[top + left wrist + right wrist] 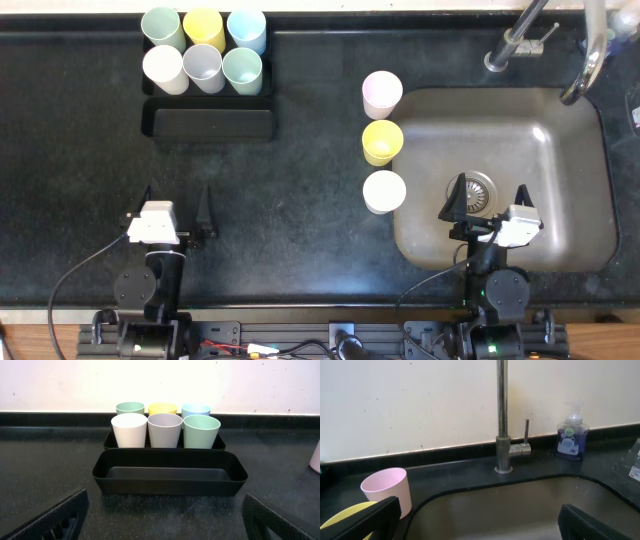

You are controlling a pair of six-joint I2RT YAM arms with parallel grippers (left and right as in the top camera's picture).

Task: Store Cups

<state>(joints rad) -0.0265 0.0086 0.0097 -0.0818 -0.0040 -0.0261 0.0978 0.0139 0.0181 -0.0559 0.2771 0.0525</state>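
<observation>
We see the left claw (177, 195) released, its fingers spread wide, hanging over the dark counter (80, 150) and facing two black trays. The right claw (490, 188) is open just as wide, above the sink (560, 115). Three cups stand upright in a row on the counter just beside the sink's left rim: the pink cup (381, 92), the yellow cup (382, 141) and the white cup (384, 191). Six more cups (164, 430) sit in the rear tray (108, 441), just behind the front tray (165, 486).
</observation>
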